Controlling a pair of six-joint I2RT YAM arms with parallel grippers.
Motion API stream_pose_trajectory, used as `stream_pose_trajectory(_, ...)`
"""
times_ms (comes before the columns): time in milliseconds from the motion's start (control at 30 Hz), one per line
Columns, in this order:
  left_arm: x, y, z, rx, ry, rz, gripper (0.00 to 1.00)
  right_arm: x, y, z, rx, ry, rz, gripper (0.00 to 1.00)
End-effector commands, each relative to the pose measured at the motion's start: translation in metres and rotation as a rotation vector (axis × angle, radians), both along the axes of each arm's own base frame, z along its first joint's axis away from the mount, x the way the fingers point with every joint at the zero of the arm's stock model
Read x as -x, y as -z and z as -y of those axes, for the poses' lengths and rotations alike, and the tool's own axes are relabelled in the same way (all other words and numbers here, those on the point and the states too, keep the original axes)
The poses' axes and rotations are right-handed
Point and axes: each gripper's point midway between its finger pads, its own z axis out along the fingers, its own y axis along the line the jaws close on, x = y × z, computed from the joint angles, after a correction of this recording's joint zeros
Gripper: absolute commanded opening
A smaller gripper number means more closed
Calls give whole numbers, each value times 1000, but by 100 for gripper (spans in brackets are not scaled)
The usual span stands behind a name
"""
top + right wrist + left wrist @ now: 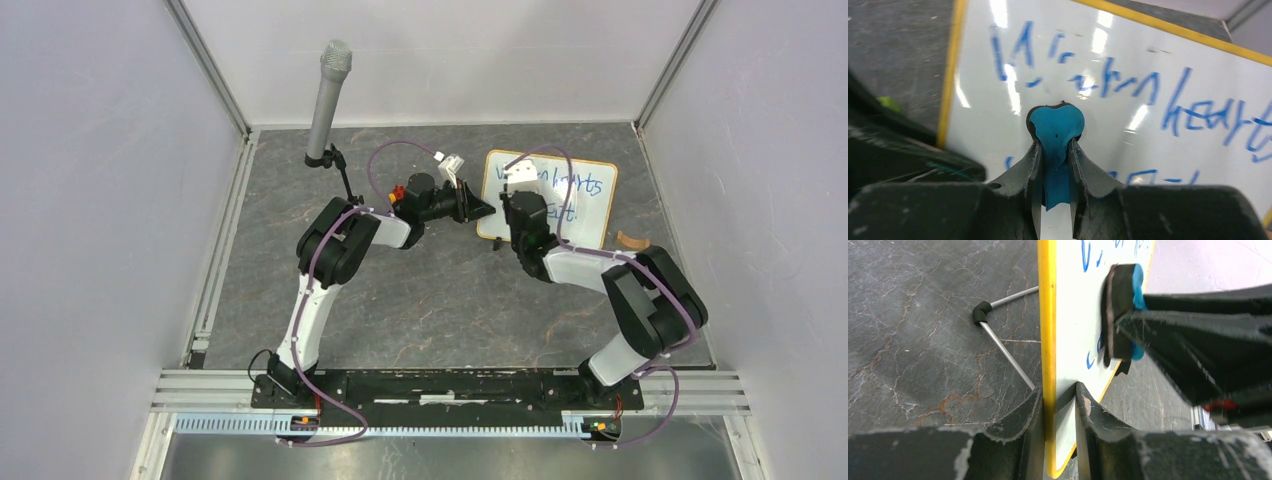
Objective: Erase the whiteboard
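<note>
Standing in the top view's upper left is a grey microphone [328,95]. Right of centre, the left gripper [1058,397] is clamped on the yellow-framed edge of the whiteboard [585,205], upper right. The right gripper [1054,150] pinches a blue eraser [1056,125] against the board's blue writing

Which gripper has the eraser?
The right gripper: it pinches the blue eraser against the whiteboard. The left gripper instead clamps the board's yellow frame edge.
</note>
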Motion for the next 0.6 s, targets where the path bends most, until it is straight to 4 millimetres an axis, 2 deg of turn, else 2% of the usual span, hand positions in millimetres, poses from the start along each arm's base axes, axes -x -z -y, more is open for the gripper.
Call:
stream_pose_trajectory(0,-6,-9,-6,-38,-57,28,2,12,8,60,-17,201,-29,10)
stream_pose_trajectory(100,-4,-11,-5,-44,-54,41,2,13,12,68,-15,218,-46,10)
stream_pose_trajectory(200,-2,-12,-2,-55,-49,56,2,10,13,60,-15,179,-62,9)
stream_pose_trajectory(567,0,-15,0,-62,-49,73,2,-3,24,-24,21,-100,-125,9)
